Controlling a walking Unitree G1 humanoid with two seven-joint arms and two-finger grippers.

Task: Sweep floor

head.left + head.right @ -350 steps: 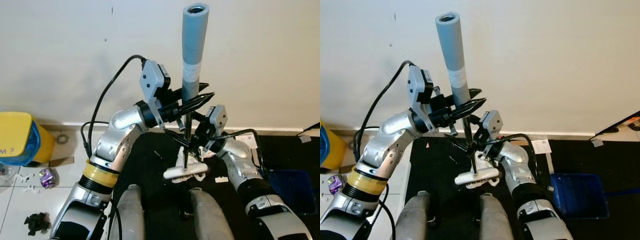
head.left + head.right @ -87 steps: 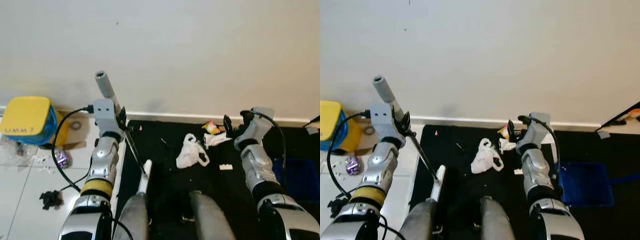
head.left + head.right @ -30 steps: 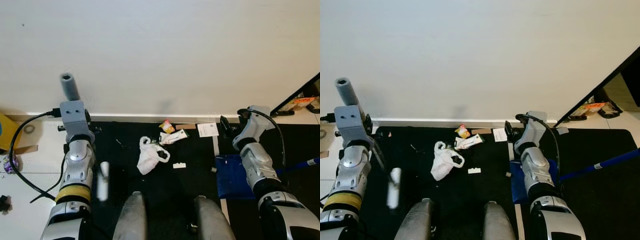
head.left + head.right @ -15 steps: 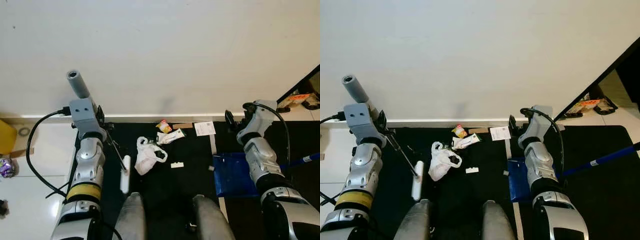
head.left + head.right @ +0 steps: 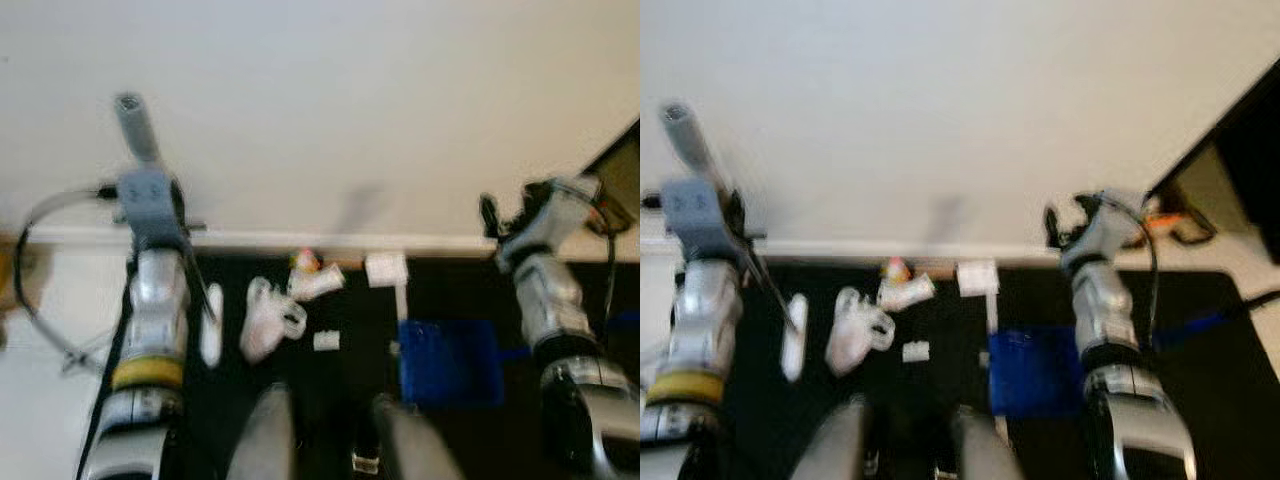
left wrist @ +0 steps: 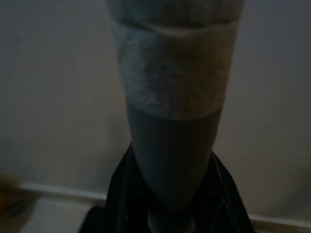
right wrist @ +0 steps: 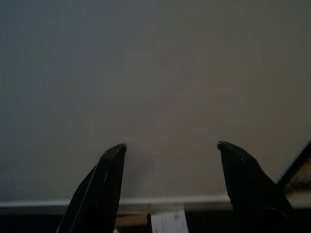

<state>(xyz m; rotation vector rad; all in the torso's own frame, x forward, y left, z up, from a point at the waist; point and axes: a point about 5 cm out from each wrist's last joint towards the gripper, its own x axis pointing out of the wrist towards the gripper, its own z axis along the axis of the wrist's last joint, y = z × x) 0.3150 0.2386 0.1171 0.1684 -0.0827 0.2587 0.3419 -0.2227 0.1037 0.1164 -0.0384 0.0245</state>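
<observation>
Two arms up: our left tool (image 6: 170, 194) grips broom handle (image 6: 172, 97), right tool (image 7: 170, 160) spread wide. White bag (image 5: 268, 318), scraps at 12, blue dustpan (image 5: 448, 360) at 2.

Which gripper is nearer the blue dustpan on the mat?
Right. The right gripper is raised beyond and to the right of the blue dustpan; the left gripper, clamped on the broom handle, is across the mat.

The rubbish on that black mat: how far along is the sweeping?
Early. A white bag, wrappers and scraps lie loose on the black mat, none on the blue dustpan. The left pincer grips the broom handle; the right pincer is open, empty. Gathering remains.
</observation>
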